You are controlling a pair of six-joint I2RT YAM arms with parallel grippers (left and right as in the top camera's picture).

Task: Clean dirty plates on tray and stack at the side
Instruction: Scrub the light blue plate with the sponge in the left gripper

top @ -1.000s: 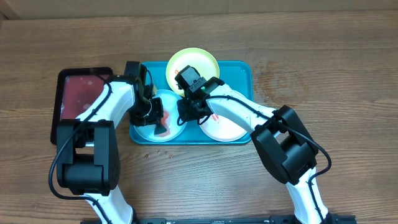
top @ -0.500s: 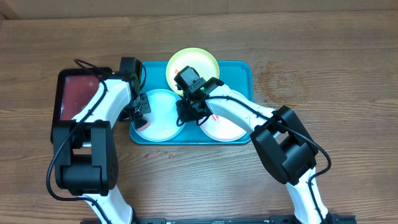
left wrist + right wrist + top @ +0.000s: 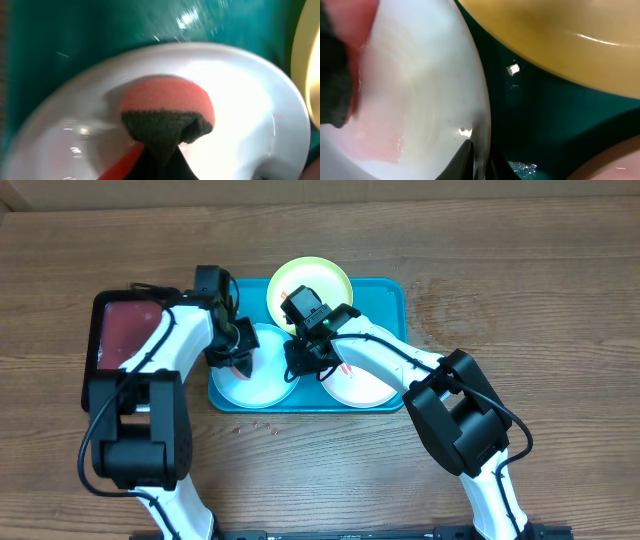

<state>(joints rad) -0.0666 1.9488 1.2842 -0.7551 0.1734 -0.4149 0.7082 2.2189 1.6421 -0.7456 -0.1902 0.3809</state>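
Observation:
The turquoise tray point(image 3: 392, 298) holds three plates: yellow-green point(image 3: 312, 280) at the back, light blue point(image 3: 265, 380) at front left, white point(image 3: 360, 385) at front right. My left gripper point(image 3: 238, 358) is shut on a pink sponge with a dark scrub side point(image 3: 167, 112) and presses it on the light blue plate point(image 3: 245, 115) near its left back part. My right gripper point(image 3: 300, 360) is shut on that plate's right rim point(image 3: 481, 145). The right wrist view shows the plate's inside point(image 3: 420, 75), the yellow-green plate point(image 3: 560, 30) and the tray floor point(image 3: 540, 110).
A smaller dark red tray with a black rim point(image 3: 125, 340) lies left of the turquoise tray. A few small crumbs point(image 3: 262, 425) lie on the wooden table in front of the tray. A red smear shows on the white plate point(image 3: 345, 368).
My left gripper has carried the sponge across the light blue plate, from its middle out to the left rim and back up to the left back part. The right gripper has held still.

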